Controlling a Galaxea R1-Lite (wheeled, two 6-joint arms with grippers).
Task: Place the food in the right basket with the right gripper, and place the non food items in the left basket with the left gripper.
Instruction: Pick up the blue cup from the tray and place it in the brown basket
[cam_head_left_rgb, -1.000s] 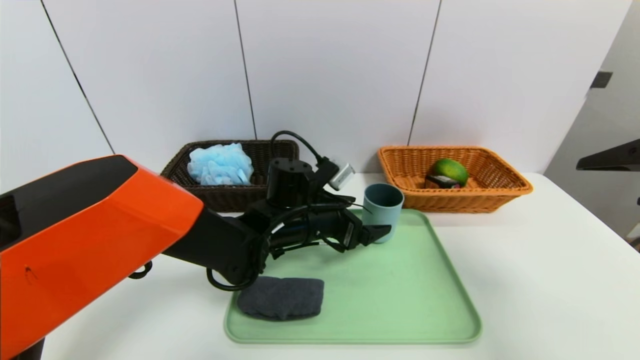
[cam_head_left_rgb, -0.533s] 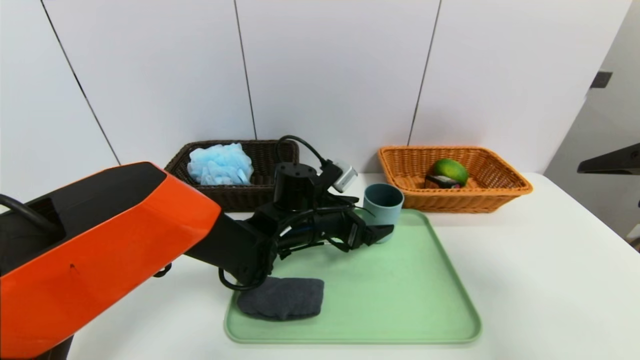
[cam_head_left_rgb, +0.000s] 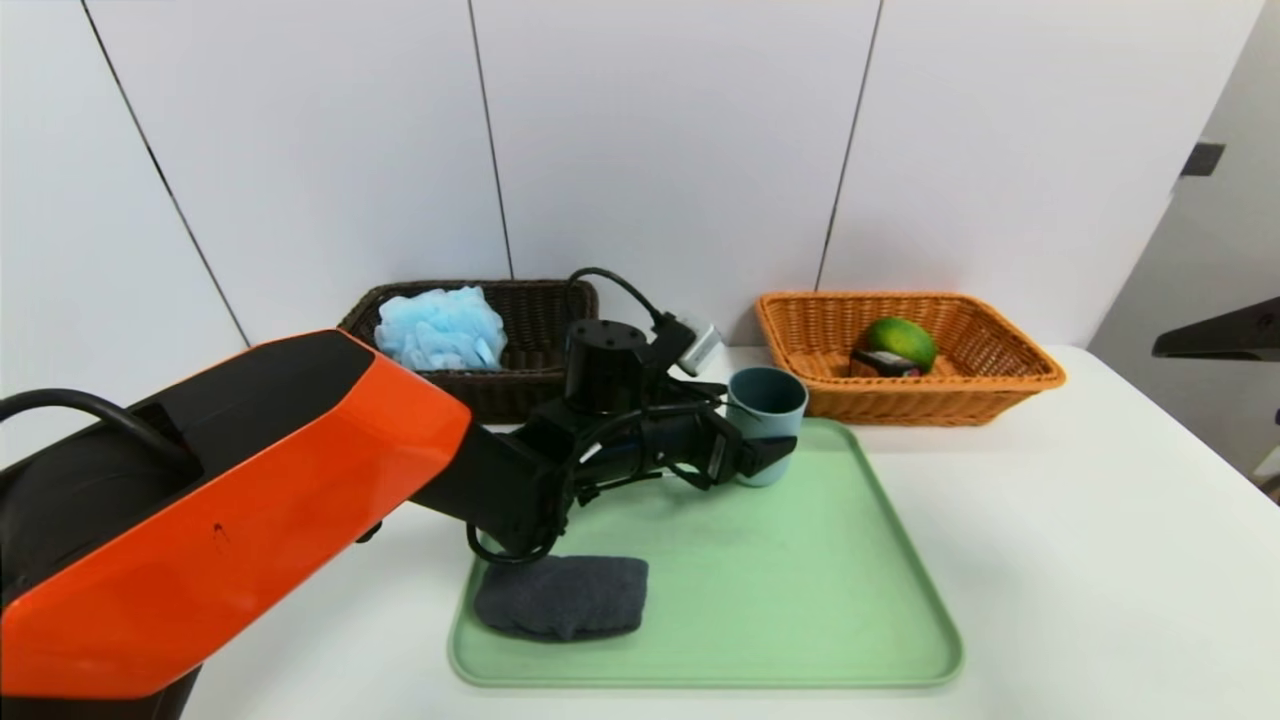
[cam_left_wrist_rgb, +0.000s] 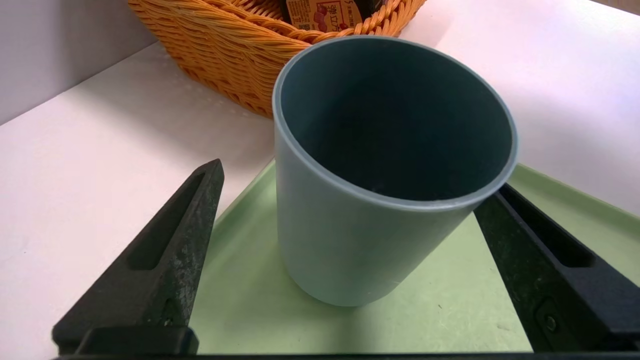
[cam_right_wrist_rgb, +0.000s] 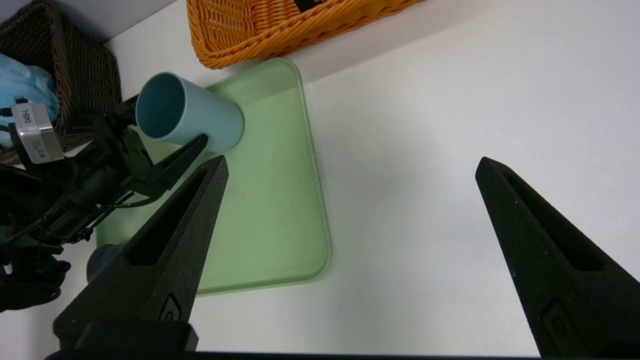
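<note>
The dark grey towel (cam_head_left_rgb: 562, 598) lies at the near left corner of the green tray (cam_head_left_rgb: 800, 600). The left gripper (cam_left_wrist_rgb: 348, 187), spread wide, has its fingers on either side of the upright teal cup (cam_head_left_rgb: 766, 415) near the tray's far right corner; whether either finger touches it is hard to tell. The right gripper (cam_right_wrist_rgb: 351, 159), also wide and holding nothing, hangs beyond the tray's right edge. Behind the tray, the dark brown basket (cam_head_left_rgb: 480, 388) holds the blue bath puff (cam_head_left_rgb: 442, 330), and the orange basket (cam_head_left_rgb: 920, 398) the green fruit (cam_head_left_rgb: 903, 342) and black box (cam_head_left_rgb: 884, 364).
</note>
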